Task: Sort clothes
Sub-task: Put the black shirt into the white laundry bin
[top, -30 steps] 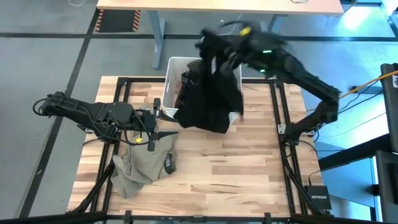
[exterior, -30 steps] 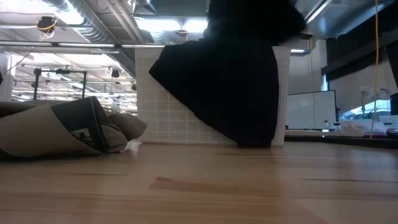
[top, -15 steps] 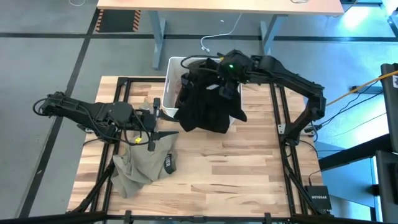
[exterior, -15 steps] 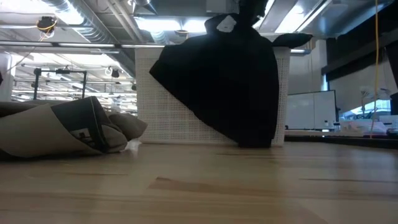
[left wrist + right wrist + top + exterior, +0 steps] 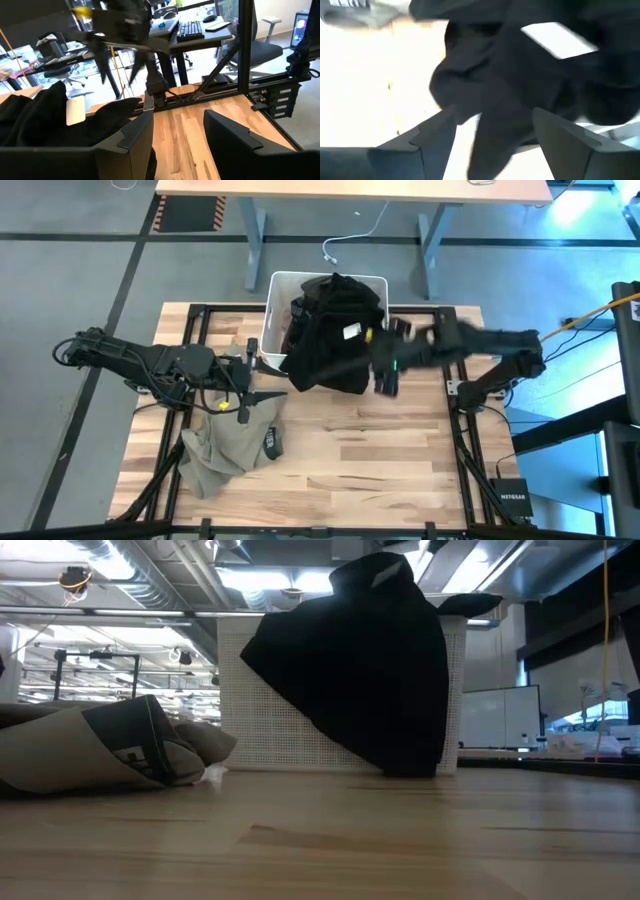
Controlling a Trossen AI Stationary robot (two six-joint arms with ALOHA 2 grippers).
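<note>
High view is showing me that the right gripper (image 5: 385,375) is now pulling back over the tabletop (image 5: 400,450), just beside the white bin (image 5: 275,285), where half a second ago it was sitting above the bin with the black garment (image 5: 335,330) under it. I am reading its fingers as spread open and empty in the right wrist view, with only dark cloth lying beyond them. The black garment is now lying heaped in the bin and spilling over the bin's near wall down to the tabletop; the low view is showing it draped down that wall. I am judging the drop as done but untidy, since part of the cloth is hanging outside.

The left gripper (image 5: 243,385) is waiting high above the khaki garment (image 5: 225,445), which is lying crumpled on the tabletop close to the bin. Its fingers are standing apart with nothing between them. A reddish-dark garment (image 5: 293,320) is showing inside the bin beside the black one. I am treating the khaki piece as the remaining item.
</note>
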